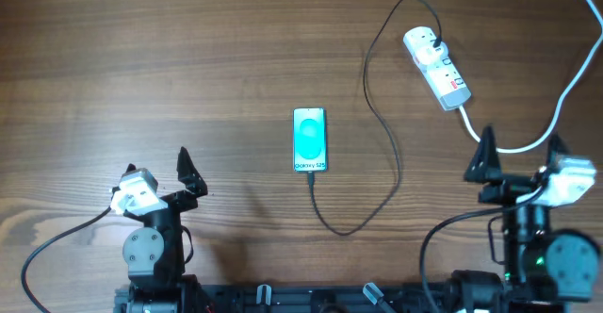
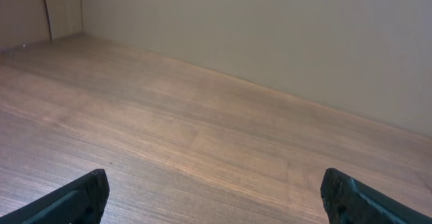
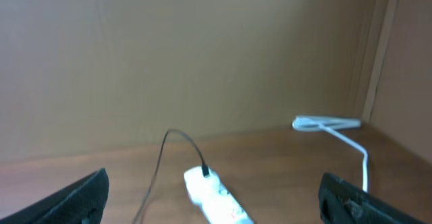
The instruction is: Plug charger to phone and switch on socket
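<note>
Overhead, the phone [image 1: 310, 140] lies at frame centre, and the charger [image 1: 366, 73] loops from its lower edge to the socket [image 1: 437, 66] at upper right. The left end effector [image 1: 155, 167] and right end effector [image 1: 521, 141] gape wide, empty. The left wrist view shows bare counter [image 2: 202, 116]; the right wrist view shows the socket low at centre.

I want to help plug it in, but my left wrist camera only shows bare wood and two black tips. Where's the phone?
Observer: The small rectangular phone with the turquoise screen lies ahead and to the right of your open left tool.
Operator: Is the charger by it?
Observer: The thin black charger cable loops away from the phone's near edge. I cannot tell whether its tip is plugged in.
Operator: And the socket?
Observer: The white two-outlet power strip lies far right, ahead of the open right tool, with the cable's white plug block in it.
</note>
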Controlling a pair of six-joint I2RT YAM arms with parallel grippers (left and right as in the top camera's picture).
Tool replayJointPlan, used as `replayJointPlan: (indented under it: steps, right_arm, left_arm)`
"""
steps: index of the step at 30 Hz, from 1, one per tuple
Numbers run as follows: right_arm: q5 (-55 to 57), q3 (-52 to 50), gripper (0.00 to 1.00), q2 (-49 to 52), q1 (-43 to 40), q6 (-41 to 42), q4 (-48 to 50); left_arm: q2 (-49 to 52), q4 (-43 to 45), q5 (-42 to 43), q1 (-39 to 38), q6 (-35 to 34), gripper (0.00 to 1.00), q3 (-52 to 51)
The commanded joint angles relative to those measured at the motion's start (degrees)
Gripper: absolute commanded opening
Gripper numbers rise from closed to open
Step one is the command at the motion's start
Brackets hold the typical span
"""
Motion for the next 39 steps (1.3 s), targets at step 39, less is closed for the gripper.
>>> replayJointPlan:
  steps: [39]
  right_arm:
    - [-2.4,-26.9,1.0,-10.3,-2.0,2.9,15.1]
  left_arm:
    - [-0.3,0.0,-0.7,0.4,-0.3,1.0,-0.4]
